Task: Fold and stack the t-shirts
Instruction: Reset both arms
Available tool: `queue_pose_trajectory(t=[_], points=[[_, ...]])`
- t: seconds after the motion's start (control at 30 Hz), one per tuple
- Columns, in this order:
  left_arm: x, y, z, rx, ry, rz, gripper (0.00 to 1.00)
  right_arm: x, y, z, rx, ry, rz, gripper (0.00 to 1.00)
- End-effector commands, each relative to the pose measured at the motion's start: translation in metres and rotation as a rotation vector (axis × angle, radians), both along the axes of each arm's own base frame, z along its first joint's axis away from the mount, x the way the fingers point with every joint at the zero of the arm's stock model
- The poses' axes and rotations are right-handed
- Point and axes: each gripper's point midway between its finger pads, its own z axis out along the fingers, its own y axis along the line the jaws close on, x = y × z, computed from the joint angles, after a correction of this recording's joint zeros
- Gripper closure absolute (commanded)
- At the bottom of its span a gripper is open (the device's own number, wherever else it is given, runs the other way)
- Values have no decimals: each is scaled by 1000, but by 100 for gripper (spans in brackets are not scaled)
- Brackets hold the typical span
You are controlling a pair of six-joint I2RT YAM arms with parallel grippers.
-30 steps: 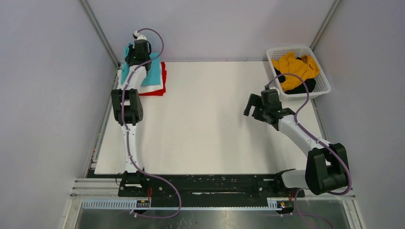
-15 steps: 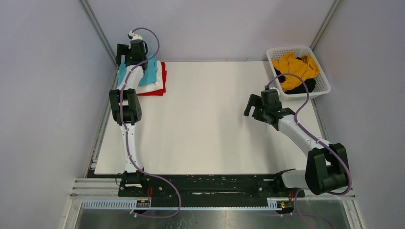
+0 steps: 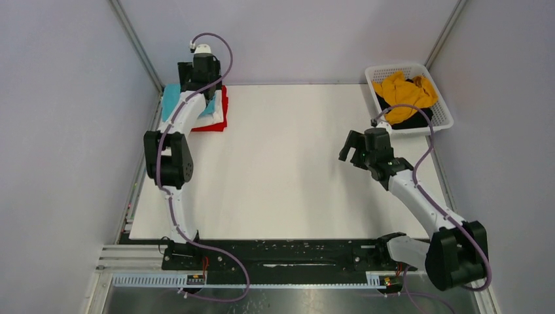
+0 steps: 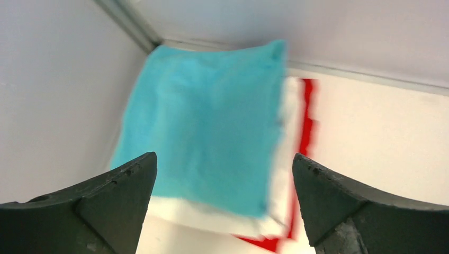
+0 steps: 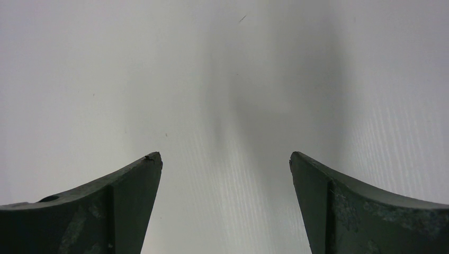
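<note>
Pale grey walls (image 3: pixel 294 39) close in a white desk (image 3: pixel 281 176). At the upper right of the overhead view, a white lattice basket (image 3: pixel 443 104) sits at the desk's corner. It holds a crumpled mustard-yellow t-shirt (image 3: pixel 406 90) lying on a black t-shirt (image 3: pixel 413 120). At the upper left is the folded stack: the turquoise t-shirt (image 4: pixel 206 127) on top, a white t-shirt (image 4: pixel 288 137) under it, and a red t-shirt (image 4: pixel 308 121) at the bottom, its edge showing on the right. The left fingers (image 4: pixel 119 182) stand wide apart above the stack, gripping nothing. The right fingers (image 5: pixel 124 190) are likewise spread and empty, over bare desk right of centre.
</note>
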Motion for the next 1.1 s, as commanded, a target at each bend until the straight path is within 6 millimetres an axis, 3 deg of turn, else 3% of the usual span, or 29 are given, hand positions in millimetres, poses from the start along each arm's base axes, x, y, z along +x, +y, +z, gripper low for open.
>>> queue_pose_trajectory(t=[0.0, 0.13, 0.23, 0.37, 0.53, 0.6, 0.63, 0.73, 0.93, 1.07], points=[[-33, -78, 94, -252, -211, -124, 1, -7, -20, 14, -36, -105, -75, 1], [-98, -126, 84, -510, -217, -233, 1, -18, -32, 15, -83, -206, -68, 1], [-158, -141, 78, -581, -262, -298, 1, -22, -46, 18, -142, -260, -89, 1], [-226, -125, 47, -553, -256, -263, 1, -24, -58, 33, -217, -327, -85, 1], [-285, -73, 20, -456, -354, -117, 1, -27, -75, 44, -253, -462, -154, 0], [-296, -56, 16, -423, -450, -73, 1, -30, -77, 48, -243, -525, -171, 1], [-300, -53, 7, -408, -478, -80, 1, -31, -77, 49, -235, -550, -174, 1], [-304, -49, 8, -370, -599, -122, 1, -35, -81, 54, -235, -604, -187, 1], [-301, -60, -21, -197, -599, -286, 1, -30, -82, 49, -300, -682, -159, 0], [-297, -59, -31, -150, -650, -297, 1, -24, -93, 34, -374, -702, -199, 0]])
